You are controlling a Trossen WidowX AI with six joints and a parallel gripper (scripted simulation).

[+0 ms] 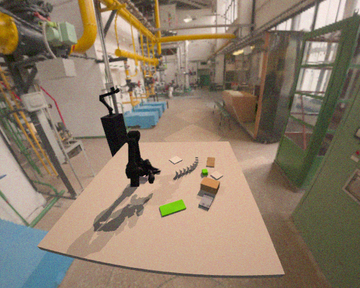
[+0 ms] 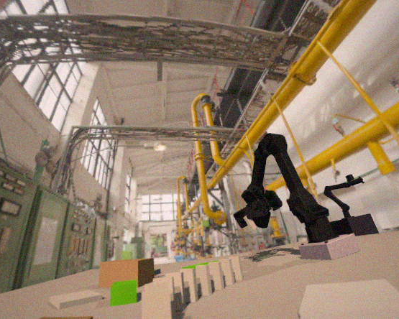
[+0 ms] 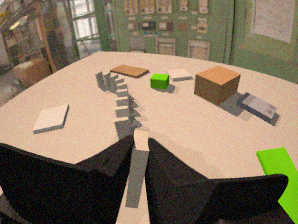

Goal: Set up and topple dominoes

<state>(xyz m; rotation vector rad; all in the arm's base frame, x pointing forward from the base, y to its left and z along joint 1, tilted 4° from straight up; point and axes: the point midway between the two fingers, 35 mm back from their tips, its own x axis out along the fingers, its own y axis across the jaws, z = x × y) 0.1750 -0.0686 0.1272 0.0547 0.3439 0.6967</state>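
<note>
A curved row of pale upright dominoes (image 1: pixel 187 170) (image 2: pixel 202 278) (image 3: pixel 121 101) stands on the table, evenly spaced. My gripper (image 1: pixel 156 175) (image 2: pixel 251 223) (image 3: pixel 140 143) is shut on a pale domino (image 3: pixel 136 175), which points out lengthwise from between the fingertips. The gripper is raised above the table, off the near end of the row and apart from it. In the wrist view the held domino's tip appears just below the nearest standing domino. I see no loose domino lying on the table for certain.
A green cube (image 1: pixel 204 172) (image 2: pixel 123 292), brown box (image 1: pixel 209 185) (image 2: pixel 118 274), grey case (image 1: pixel 206 201) and flat brown block (image 1: pixel 210 161) lie beyond the row. White flat tiles (image 1: pixel 175 159) (image 1: pixel 216 175) lie on both sides. A green slab (image 1: pixel 172 207) (image 3: pixel 281 172) lies apart.
</note>
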